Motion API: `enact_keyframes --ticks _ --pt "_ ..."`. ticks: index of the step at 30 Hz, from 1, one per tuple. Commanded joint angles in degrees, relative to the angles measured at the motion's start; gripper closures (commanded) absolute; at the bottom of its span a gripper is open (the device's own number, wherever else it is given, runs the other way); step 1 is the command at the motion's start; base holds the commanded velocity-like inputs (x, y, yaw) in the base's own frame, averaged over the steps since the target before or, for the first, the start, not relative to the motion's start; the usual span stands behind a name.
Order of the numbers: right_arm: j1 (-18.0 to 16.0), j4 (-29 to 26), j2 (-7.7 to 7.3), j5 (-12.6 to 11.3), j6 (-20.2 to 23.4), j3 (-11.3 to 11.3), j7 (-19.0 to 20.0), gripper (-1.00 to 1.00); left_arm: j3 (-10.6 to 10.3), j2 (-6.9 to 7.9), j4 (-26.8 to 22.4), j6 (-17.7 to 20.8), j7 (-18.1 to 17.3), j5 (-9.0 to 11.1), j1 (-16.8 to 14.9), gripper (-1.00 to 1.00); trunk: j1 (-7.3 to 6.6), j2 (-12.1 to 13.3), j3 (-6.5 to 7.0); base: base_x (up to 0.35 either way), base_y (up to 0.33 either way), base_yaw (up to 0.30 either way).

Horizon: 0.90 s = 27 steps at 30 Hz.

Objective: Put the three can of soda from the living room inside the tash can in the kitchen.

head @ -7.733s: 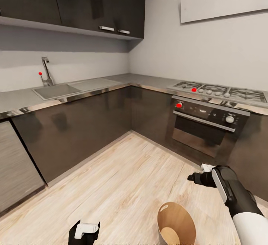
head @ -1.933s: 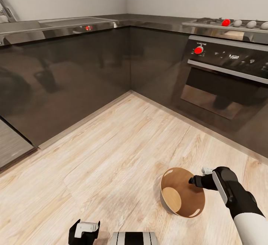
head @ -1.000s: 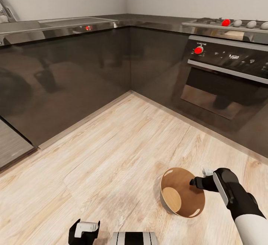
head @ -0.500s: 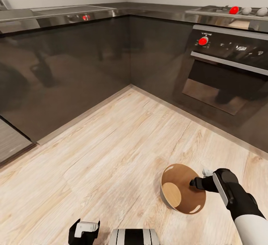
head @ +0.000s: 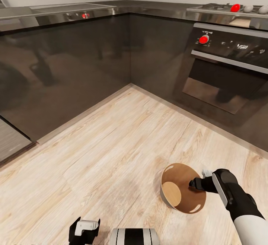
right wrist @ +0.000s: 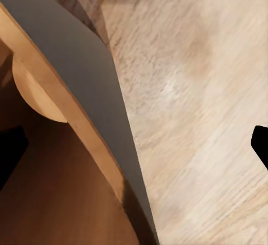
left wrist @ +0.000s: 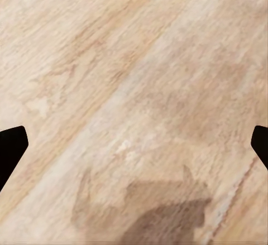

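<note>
My right claw [head: 194,183] hangs spread over the rim of the tash can [head: 183,187]; in the wrist view one fingertip [right wrist: 10,153] sits inside the copper wall and the other [right wrist: 260,144] outside, over the plank floor [head: 111,152]. Only the can's wall and rim lie between the fingers, and I see no soda can; the pail's bottom looks bare, though part is hidden. For a drop here I'd want the claw centred over the mouth, not straddling the rim. My left claw [head: 86,229] idles low beside me, spread and empty. Beyond the pail stands the oven [head: 227,66]; its panel markings are too small to read.
</note>
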Motion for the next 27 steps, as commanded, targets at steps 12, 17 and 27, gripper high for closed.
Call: enact_keyframes --ticks 12,17,27 --pt "0.1 0.0 0.07 0.0 0.0 0.0 0.0 1.0 0.0 0.07 0.0 -0.1 0.0 0.0 0.0 -1.0 0.0 0.0 0.0 0.0 0.0 0.0" --pt "0.3 0.0 0.15 -0.1 0.0 0.0 0.1 1.0 0.0 0.09 0.0 -0.1 0.0 0.0 0.0 -1.0 0.0 0.0 0.0 0.0 0.0 0.0" --pt "1.9 0.1 0.24 -0.2 -1.9 -0.1 0.4 1.0 0.0 0.0 -0.2 0.8 0.0 0.0 0.0 -1.0 -0.21 0.1 1.77 0.0 0.0 0.0"
